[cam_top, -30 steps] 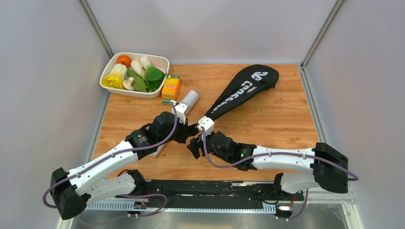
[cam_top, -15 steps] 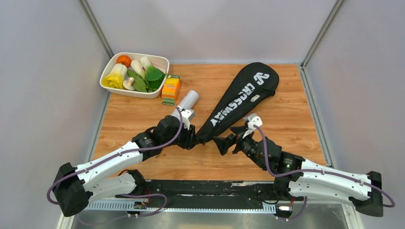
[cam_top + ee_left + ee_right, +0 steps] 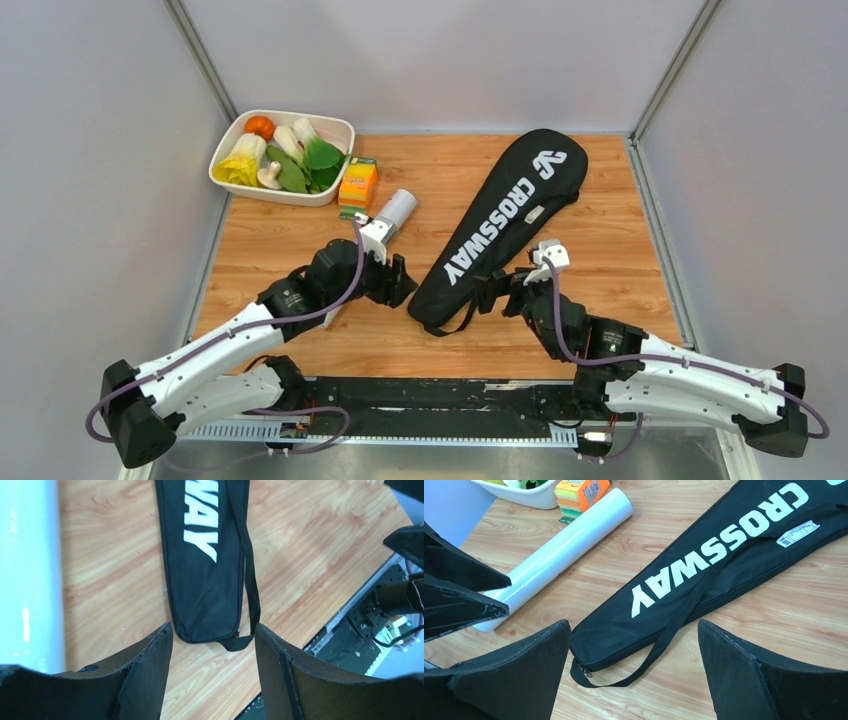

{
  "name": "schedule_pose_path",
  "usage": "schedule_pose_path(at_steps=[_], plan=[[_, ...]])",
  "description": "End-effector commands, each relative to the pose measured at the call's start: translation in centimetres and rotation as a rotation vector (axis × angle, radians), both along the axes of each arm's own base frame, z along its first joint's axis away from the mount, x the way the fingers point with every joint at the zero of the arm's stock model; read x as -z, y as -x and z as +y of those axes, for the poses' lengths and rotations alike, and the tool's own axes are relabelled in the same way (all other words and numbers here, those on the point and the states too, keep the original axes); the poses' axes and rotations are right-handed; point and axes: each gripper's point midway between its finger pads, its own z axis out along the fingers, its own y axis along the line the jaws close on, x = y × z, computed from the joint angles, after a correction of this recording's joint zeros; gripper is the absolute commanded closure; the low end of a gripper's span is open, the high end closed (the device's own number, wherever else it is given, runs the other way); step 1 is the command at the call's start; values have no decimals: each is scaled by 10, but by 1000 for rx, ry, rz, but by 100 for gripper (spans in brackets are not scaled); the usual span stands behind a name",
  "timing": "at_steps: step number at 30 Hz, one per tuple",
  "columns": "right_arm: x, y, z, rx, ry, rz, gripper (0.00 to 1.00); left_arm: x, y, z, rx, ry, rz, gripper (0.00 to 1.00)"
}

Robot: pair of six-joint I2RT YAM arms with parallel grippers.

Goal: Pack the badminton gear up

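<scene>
Both spread and empty: left gripper (image 3: 398, 281), right gripper (image 3: 492, 293). The narrow end of the black fabric CROSSWAY racket bag (image 3: 505, 222) lies flat between them and looks zipped. No rackets or shuttlecocks visible, probably inside. Long white tube (image 3: 397, 208) just beside left gripper, unpacked. Small orange-and-green box (image 3: 358, 186) and white dish of toy vegetables (image 3: 335, 130) sit beyond, not obstructing.

CROSSWAY bag (image 3: 505, 225) — black throughout, lettered in white; a small white label is carried. Long tube (image 3: 393, 212) — finished in plain glossy white. Small box (image 3: 358, 186) is printed orange, banded yellow and green. White dish (image 3: 270, 192) is filled with green, yellow and orange toy vegetables (image 3: 300, 160). Table (image 3: 620, 230) is grained honey-brown.
</scene>
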Motion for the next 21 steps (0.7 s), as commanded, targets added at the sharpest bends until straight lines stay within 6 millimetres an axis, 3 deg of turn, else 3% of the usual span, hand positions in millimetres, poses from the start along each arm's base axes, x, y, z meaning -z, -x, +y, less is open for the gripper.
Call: schedule_pose_path(at_steps=[1, 6, 9, 14, 21], plan=[[-21, 1, -2, 29, -56, 37, 0, -49, -15, 12, -38, 6, -171, 32], [-22, 0, -15, 122, -147, 85, 0, -92, -16, 26, -81, 74, -300, 29], [-24, 6, -17, 92, -154, 104, 0, -111, -8, 32, -85, 143, -336, 28], [-27, 14, -28, 92, -212, 131, 0, -119, 1, 43, -105, 212, -368, 27], [-40, 17, -51, 120, -304, 108, 0, -126, 3, 74, -217, 255, -444, 27]])
